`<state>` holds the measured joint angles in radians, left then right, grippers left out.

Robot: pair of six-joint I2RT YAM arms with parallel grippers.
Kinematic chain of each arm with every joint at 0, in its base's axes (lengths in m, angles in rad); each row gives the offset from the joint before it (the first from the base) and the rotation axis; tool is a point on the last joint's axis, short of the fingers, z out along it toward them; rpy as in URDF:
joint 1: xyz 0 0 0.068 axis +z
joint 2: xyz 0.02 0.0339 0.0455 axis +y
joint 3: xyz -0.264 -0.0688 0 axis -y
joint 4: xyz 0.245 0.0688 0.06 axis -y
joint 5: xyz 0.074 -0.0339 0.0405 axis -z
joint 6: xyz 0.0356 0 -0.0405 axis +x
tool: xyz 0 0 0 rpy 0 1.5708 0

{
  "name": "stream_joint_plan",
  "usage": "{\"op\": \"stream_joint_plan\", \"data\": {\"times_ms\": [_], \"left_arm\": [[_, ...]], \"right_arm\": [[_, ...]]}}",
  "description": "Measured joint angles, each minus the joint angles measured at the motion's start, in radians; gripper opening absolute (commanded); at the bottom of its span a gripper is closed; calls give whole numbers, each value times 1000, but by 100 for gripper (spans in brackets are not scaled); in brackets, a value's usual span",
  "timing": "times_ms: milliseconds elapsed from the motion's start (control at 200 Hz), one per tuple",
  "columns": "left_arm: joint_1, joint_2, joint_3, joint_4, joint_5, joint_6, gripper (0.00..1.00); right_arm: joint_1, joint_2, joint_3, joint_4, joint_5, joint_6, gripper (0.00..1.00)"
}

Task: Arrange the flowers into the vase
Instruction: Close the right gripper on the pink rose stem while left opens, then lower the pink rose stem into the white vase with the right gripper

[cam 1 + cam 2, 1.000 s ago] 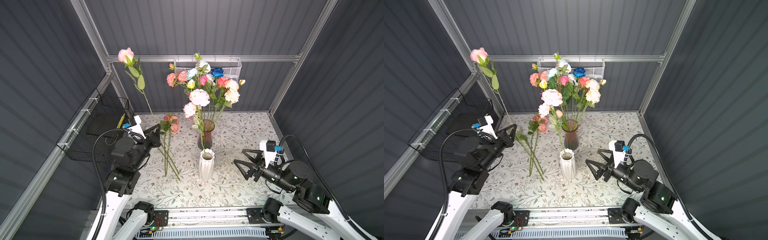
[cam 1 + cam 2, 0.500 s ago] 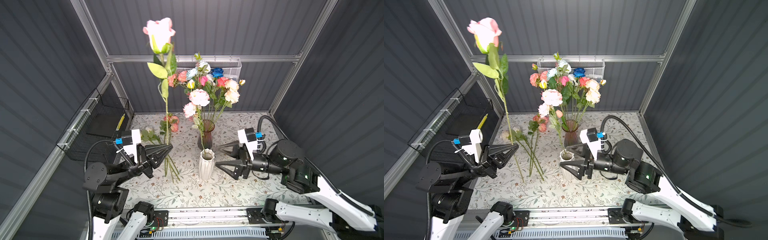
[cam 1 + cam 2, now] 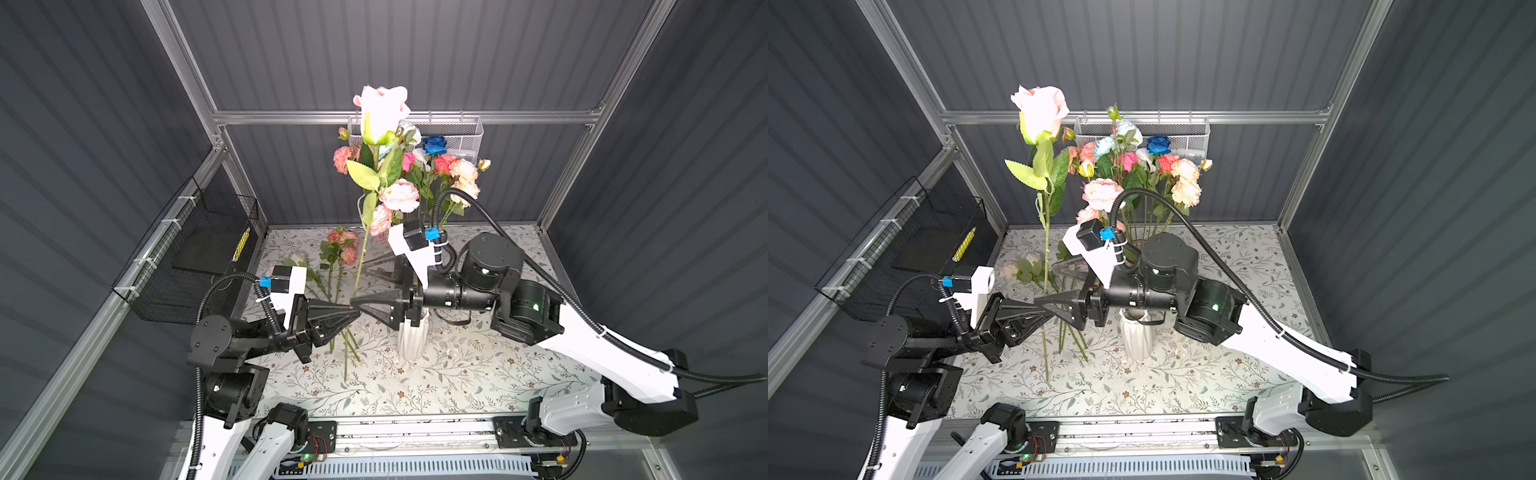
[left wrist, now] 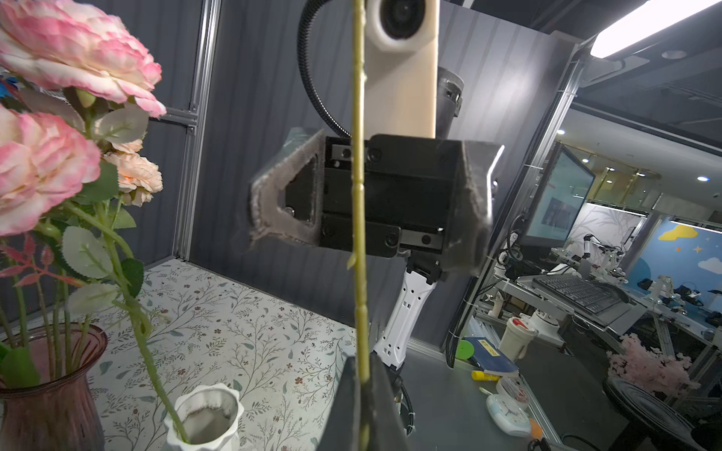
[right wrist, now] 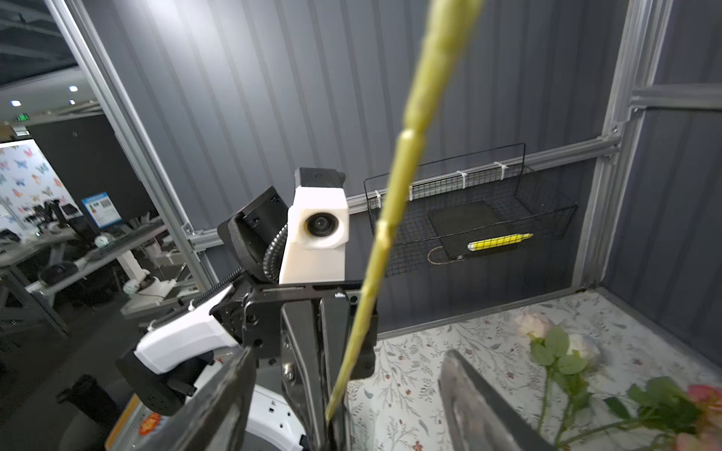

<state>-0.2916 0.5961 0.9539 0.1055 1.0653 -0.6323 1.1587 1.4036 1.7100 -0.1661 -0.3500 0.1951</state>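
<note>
The left gripper [image 3: 351, 311] is clamped on the stem of a pink rose [image 3: 383, 109] standing upright above it. The right gripper [image 3: 359, 286] meets it tip to tip, jaws apart around the stem. A white vase [image 3: 412, 343] stands beneath the right gripper.

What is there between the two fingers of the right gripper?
The green stem of the pink rose, held by the left gripper; the right wrist view shows it between the right gripper's open jaws.

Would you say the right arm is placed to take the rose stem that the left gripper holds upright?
Probably yes: the right gripper stands open, jaws either side of the rose stem above the left gripper clamped on it; nothing else lies between.
</note>
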Motion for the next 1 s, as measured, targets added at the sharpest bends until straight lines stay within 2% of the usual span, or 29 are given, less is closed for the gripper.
{"op": "stream_joint_plan", "data": {"times_ms": [220,250,310,370,385,395,590,775,890,1000], "left_arm": [[0,0,0,-25,9,13,1],[0,0,0,-32,7,19,17],[0,0,2,-49,-11,37,56],[0,-1,2,-78,-34,44,85],[0,-2,2,-84,-42,45,97],[0,-2,2,-88,-46,46,99],[0,-25,15,-210,-200,95,100],[0,-84,17,-337,-453,143,100],[0,-134,-24,-389,-620,148,100],[0,-172,-77,-434,-726,147,100]], "right_arm": [[1,19,30,0,-4,11,6],[0,14,29,0,-1,10,0],[1,2,18,-2,8,17,0],[4,-31,-18,5,29,14,0],[4,-42,-29,6,35,15,0],[4,-50,-38,6,39,15,0],[2,-269,-225,-14,149,12,0],[2,-481,-321,-81,326,-37,0],[2,-526,-327,-88,428,-97,0],[-8,-503,-326,-83,493,-160,0]]}}
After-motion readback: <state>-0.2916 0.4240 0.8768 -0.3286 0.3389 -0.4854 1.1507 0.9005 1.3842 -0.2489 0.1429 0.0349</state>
